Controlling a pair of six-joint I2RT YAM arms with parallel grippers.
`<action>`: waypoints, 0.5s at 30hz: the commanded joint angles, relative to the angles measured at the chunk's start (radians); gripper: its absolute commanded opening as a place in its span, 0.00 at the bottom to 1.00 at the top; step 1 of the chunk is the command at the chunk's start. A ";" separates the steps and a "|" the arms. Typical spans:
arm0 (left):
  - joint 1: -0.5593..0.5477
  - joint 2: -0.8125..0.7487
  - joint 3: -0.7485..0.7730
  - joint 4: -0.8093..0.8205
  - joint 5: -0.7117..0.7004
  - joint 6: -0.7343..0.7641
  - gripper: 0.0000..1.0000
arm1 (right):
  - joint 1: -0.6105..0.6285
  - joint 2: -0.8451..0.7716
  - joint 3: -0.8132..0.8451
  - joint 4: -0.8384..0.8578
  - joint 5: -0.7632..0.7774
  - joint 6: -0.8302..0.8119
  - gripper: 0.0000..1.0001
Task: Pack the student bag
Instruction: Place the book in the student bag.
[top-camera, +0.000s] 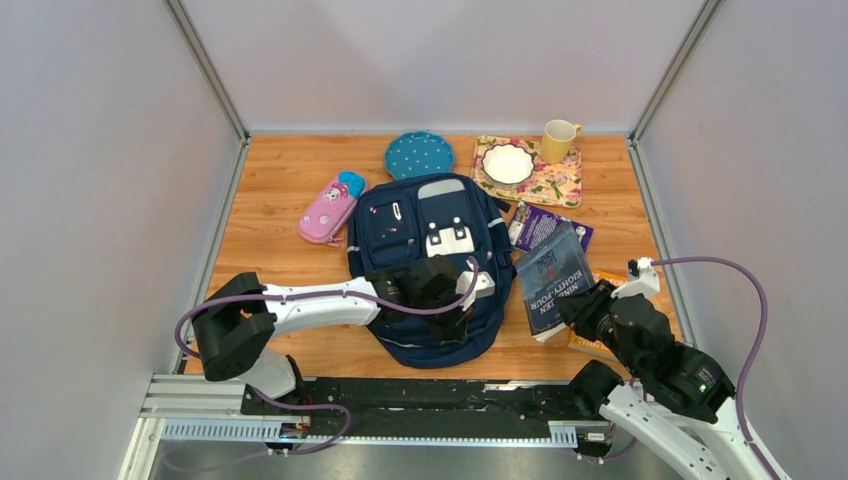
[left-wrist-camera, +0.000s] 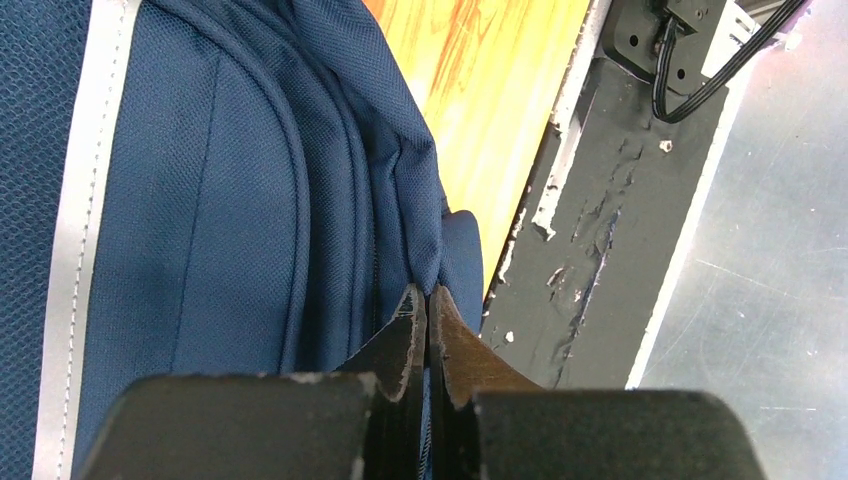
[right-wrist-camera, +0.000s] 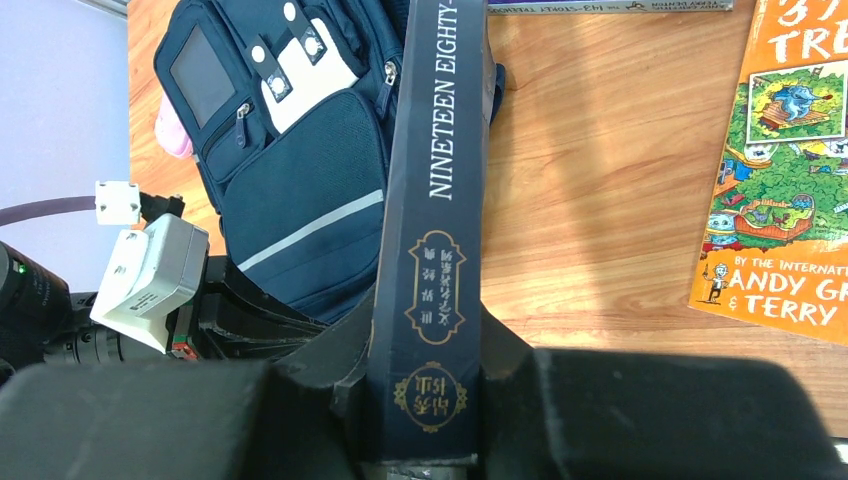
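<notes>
The navy student bag (top-camera: 425, 255) lies flat in the middle of the table, grey top panel at the far end. My left gripper (top-camera: 452, 322) is shut on a fold of the bag's fabric (left-wrist-camera: 425, 250) near its lower right edge, close to the table's front. My right gripper (top-camera: 575, 315) is shut on a dark blue book titled Nineteen Eighty-Four (top-camera: 555, 275), held just right of the bag; its spine (right-wrist-camera: 435, 200) fills the right wrist view, with the bag (right-wrist-camera: 300, 190) to its left.
An orange picture book (right-wrist-camera: 790, 170) lies on the table to the right. A purple book (top-camera: 540, 225), a pink pencil case (top-camera: 330, 208), a teal lid (top-camera: 419, 155), a floral tray with white bowl (top-camera: 508, 163) and a yellow mug (top-camera: 558, 140) lie at the back.
</notes>
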 joint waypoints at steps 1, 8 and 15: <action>0.010 -0.044 0.028 0.039 0.018 -0.005 0.00 | 0.000 -0.012 0.036 0.133 0.016 0.007 0.00; 0.015 -0.057 0.036 0.035 0.047 -0.005 0.20 | 0.000 -0.012 0.033 0.135 0.013 0.007 0.00; 0.016 -0.004 0.045 0.022 0.098 -0.011 0.18 | 0.000 -0.013 0.033 0.138 0.015 0.005 0.00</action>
